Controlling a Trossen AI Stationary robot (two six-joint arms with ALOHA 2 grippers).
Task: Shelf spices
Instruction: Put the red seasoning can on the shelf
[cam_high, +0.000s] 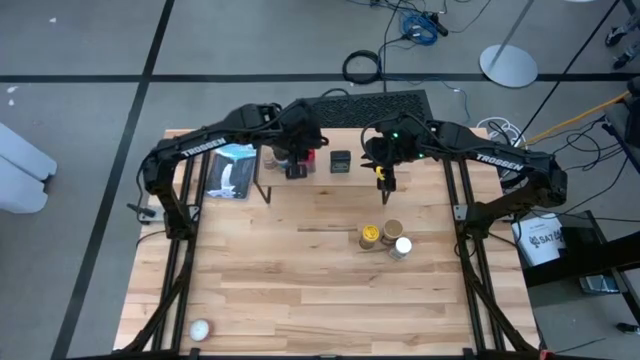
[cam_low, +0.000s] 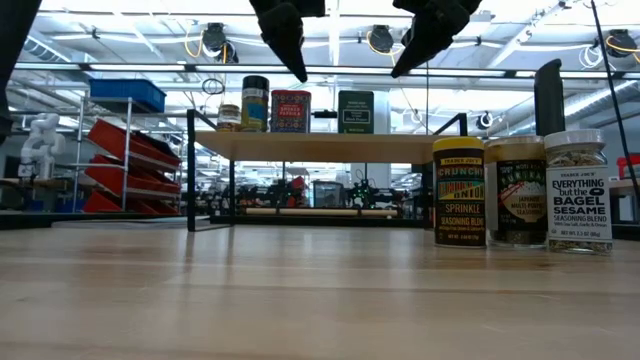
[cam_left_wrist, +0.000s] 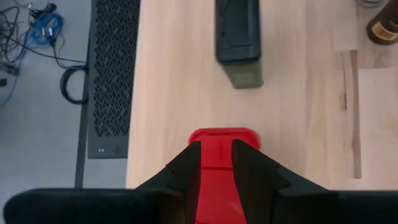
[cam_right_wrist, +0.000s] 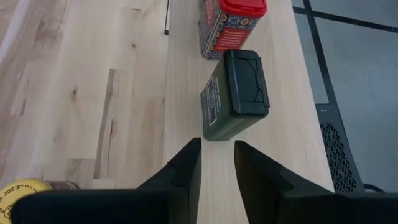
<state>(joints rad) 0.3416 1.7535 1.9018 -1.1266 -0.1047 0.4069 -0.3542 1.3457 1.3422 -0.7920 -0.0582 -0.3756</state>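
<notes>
The shelf (cam_low: 320, 146) stands at the table's far side. On its plank stand the red tin (cam_low: 291, 111), the black square tin (cam_low: 355, 112) and two jars (cam_low: 255, 103) left of the red tin. The yellow-lidded jar (cam_high: 370, 236), tan-lidded jar (cam_high: 393, 229) and white-lidded jar (cam_high: 401, 246) stand on the table, right of its middle. My left gripper (cam_low: 300, 75) hangs just above the red tin's lid (cam_left_wrist: 224, 140), clear of it, fingers a narrow gap apart. My right gripper (cam_high: 385, 182) hovers right of the black tin (cam_right_wrist: 236, 93), equally narrow, holding nothing.
A flat blue-and-black package (cam_high: 232, 170) lies on the table left of the shelf. A small white ball (cam_high: 200, 330) sits near the front left corner. Bare tabletop stretches along the near half.
</notes>
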